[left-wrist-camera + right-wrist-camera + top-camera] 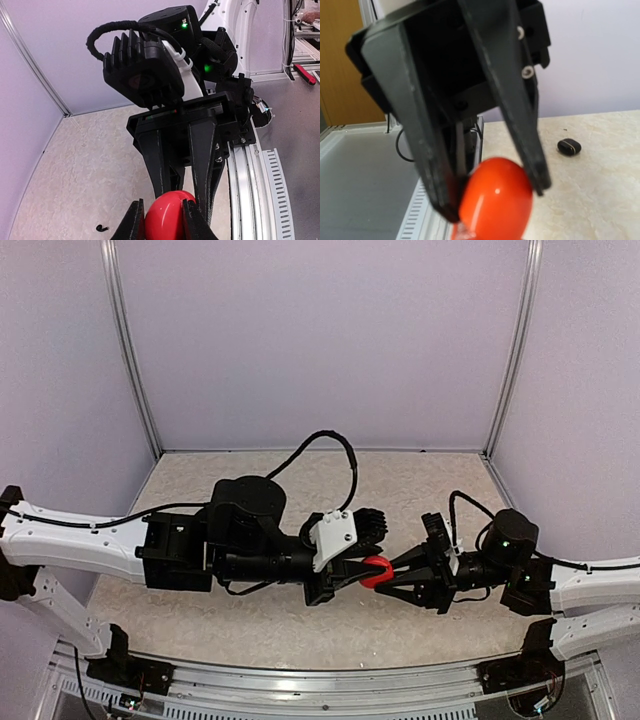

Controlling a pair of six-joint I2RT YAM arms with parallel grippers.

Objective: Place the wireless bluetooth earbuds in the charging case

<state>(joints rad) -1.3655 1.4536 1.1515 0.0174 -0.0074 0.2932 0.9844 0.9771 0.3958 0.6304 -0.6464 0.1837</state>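
Note:
A glossy red charging case [375, 571] hangs in mid-air over the table's front middle, and both grippers have it. My left gripper [362, 568] comes in from the left. In the left wrist view its pads [192, 220] press on both sides of the case [167, 217]. My right gripper [386, 576] reaches in from the right, its fingers [202, 155] shut on the case's far end. In the right wrist view the case [495, 200] sits between the left gripper's fingers [527, 150]. One tiny black earbud [101, 228] lies on the table below.
A small closed black case [569, 146] lies on the speckled table [430, 490] further back. The aluminium rail [260, 185] runs along the near edge. Lilac walls close in the back and both sides.

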